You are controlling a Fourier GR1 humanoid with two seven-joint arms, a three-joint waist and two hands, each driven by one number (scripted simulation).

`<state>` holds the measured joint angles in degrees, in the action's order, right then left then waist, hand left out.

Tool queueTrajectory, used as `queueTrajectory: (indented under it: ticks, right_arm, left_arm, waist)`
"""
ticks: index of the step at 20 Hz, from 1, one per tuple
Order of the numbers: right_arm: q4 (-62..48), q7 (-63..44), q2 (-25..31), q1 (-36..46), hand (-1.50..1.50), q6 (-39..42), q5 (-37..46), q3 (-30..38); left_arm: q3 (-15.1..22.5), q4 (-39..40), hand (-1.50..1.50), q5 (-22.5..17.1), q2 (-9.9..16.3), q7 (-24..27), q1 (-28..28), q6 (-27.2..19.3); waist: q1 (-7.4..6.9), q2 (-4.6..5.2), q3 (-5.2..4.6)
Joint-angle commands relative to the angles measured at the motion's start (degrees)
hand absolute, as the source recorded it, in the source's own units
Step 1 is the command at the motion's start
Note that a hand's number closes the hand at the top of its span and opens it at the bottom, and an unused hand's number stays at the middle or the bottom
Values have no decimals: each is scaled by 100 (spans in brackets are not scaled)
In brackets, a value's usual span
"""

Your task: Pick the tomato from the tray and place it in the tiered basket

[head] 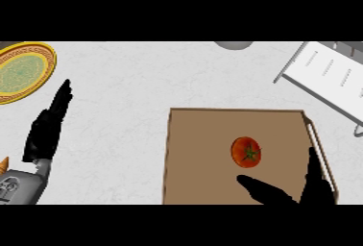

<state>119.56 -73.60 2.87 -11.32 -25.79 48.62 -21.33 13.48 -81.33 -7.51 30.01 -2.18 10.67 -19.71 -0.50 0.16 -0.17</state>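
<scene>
At the far left edge of the pale table point(142, 86) lies a round plate point(25, 72) with a yellow rim and a green patterned middle, partly cut off by the view's border. Just below and to the right of it, the left hand point(48, 126) rests over the table with its fingers straight and together, pointing up and slightly rightward; it holds nothing and touches no object. Its grey forearm enters from the lower left corner.

Right of the middle sits a brown rectangular tray point(202, 153) with a low raised rim, its lower edge running out of view. The tomato point(246, 152) lies on the tray's floor, toward the right half, red with its green stem star facing up.

Below and to the right of the tomato, the right hand point(312, 185) comes up from the bottom edge, spread wide: the thumb reaches left beneath the tomato, the fingers stand up along the tray's right rim. The tomato lies above the gap between them, close but not touched.

At the upper right, the white wire tiered basket point(326, 77) stands on the table, well apart from the tomato. A grey rounded thing point(234, 44) shows at the top edge.
</scene>
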Motion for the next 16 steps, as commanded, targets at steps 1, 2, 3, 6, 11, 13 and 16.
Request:
queueTrajectory:
  ticks: [1,2,3,6,11,13,16]
  right_arm:
    - [-66,-1173,-272,261,-150,515,403,-182]
    - [-104,-1172,-276,355,-150,616,261,-14]
    - [-74,-1172,-278,301,-150,820,178,132]
    - [-389,-1170,-283,435,-150,484,67,145]
    - [-589,-1166,-286,511,-150,405,-110,109]
    - [-866,-1116,-286,816,-150,396,-256,456]
    - [-855,-1162,-287,743,-150,310,-179,148]
  left_arm:
    - [80,205,0,160,-232,180,7,-31]
    - [-12,-32,0,94,-86,29,-63,41]
    - [-232,38,0,-53,102,6,81,191]
    - [-102,-116,0,117,-132,127,-285,-15]
    - [-137,14,0,179,-113,-30,-69,107]
    - [-144,15,0,219,-123,107,-62,166]
    - [-302,-222,0,68,8,30,-317,324]
  waist:
    - [45,2,0]
    - [11,-7,6]
    - [18,-2,3]
    - [-4,-12,12]
    - [14,-8,11]
    - [4,0,13]
    - [-14,-16,10]
